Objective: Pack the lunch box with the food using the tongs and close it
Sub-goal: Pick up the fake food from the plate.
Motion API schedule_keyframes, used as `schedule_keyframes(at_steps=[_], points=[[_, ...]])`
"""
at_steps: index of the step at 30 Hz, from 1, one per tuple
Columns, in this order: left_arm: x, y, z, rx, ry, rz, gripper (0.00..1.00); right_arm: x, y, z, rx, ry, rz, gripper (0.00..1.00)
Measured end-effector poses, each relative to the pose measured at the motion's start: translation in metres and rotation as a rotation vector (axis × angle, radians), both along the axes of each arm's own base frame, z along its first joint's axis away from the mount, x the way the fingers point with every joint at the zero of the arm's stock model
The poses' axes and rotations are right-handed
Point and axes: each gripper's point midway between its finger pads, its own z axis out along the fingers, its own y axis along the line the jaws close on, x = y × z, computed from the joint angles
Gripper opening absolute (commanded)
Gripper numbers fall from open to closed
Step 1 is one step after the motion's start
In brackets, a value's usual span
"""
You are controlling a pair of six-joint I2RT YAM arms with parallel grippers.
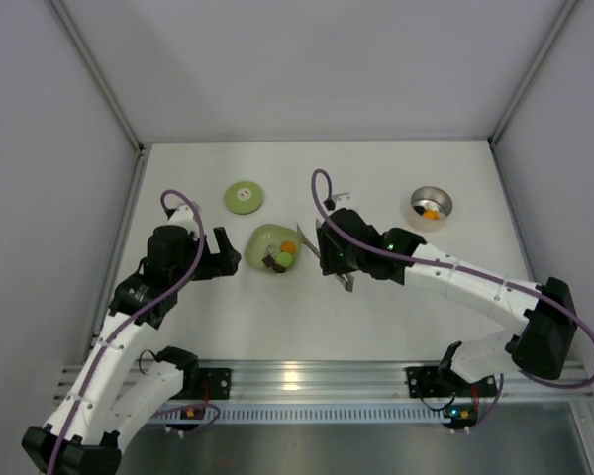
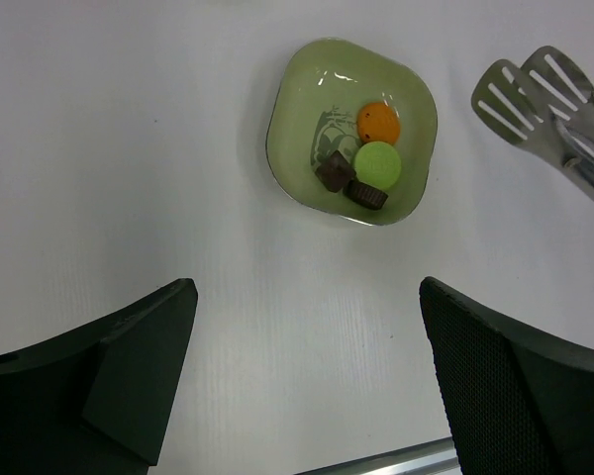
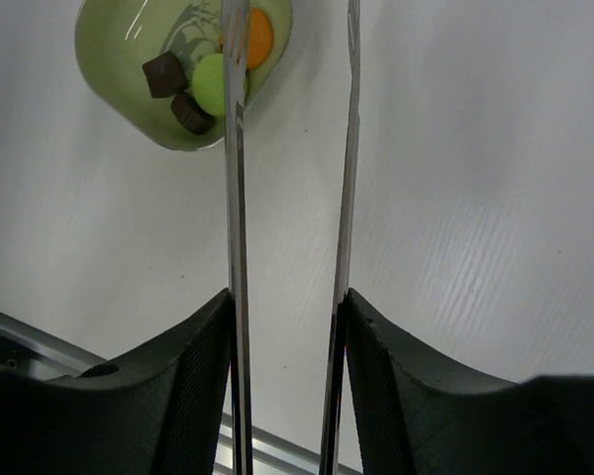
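The tongs (image 3: 237, 198) run straight up the right wrist view, and my right gripper (image 3: 287, 297) is part open around their two slim arms. Their slotted tips (image 2: 531, 97) hover just right of the light green plate (image 2: 307, 89). On that plate lie the food pieces: an orange one (image 2: 378, 122), a green one (image 2: 377, 165) and two dark brown ones (image 2: 334, 170). The lunch box (image 1: 432, 207) stands at the back right with an orange and a dark piece inside. Its green lid (image 1: 245, 196) lies flat behind the plate. My left gripper (image 2: 307, 289) is open, left of the plate.
White walls close the table on the left, back and right. An aluminium rail (image 1: 307, 381) runs along the near edge between the two arm bases. The right arm (image 1: 455, 277) stretches across the table in front of the lunch box.
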Motion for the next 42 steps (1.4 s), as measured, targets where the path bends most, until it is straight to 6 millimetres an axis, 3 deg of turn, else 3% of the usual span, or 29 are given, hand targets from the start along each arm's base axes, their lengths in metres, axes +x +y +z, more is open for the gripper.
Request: schedule_keyframes(at_steps=[8,15,27,42], points=[[0.000,0.000,0.000,0.004,-0.001,0.002,0.99,-0.014,0.055,-0.001,-0.032,-0.017,0.092,0.45],[0.000,0.000,0.000,0.004,-0.001,0.002,0.99,-0.023,0.080,-0.013,-0.064,-0.005,0.140,0.45],[0.000,0.000,0.000,0.004,-0.001,0.001,0.99,-0.036,0.099,-0.043,-0.131,0.032,0.192,0.44],[0.000,0.000,0.000,0.004,-0.001,0.000,0.99,-0.030,0.114,-0.063,-0.174,0.048,0.207,0.41]])
